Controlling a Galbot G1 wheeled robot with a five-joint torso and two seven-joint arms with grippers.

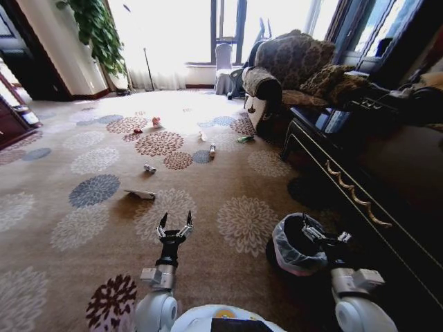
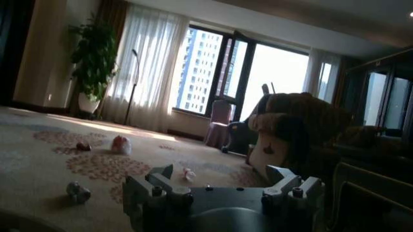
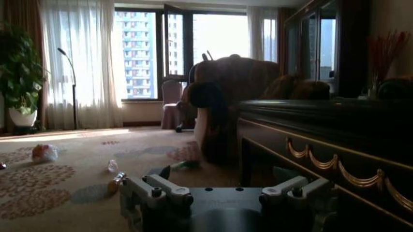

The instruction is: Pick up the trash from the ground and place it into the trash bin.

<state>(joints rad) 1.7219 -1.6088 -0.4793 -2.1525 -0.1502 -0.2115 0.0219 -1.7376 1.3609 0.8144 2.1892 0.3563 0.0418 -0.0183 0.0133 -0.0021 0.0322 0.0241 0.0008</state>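
Left gripper (image 1: 175, 225) well above the carpet (image 1: 228, 173), fingers spread wide, holding nothing. Right gripper (image 1: 322, 238) at the rim of the trash bin (image 1: 294, 247), beside the dark cabinet (image 1: 374, 173); wide open. Flat white card (image 1: 140, 194) ahead of the left gripper, crumpled wrapper (image 1: 156, 122) and small bottle (image 1: 212, 149) farther away.

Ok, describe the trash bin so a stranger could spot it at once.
Follow the long dark cabinet along the right side of the room toward the robot. On the carpet beside it, at the right gripper, stands the trash bin: a small round black bucket, the one thing here lined with a crinkled whitish plastic bag.
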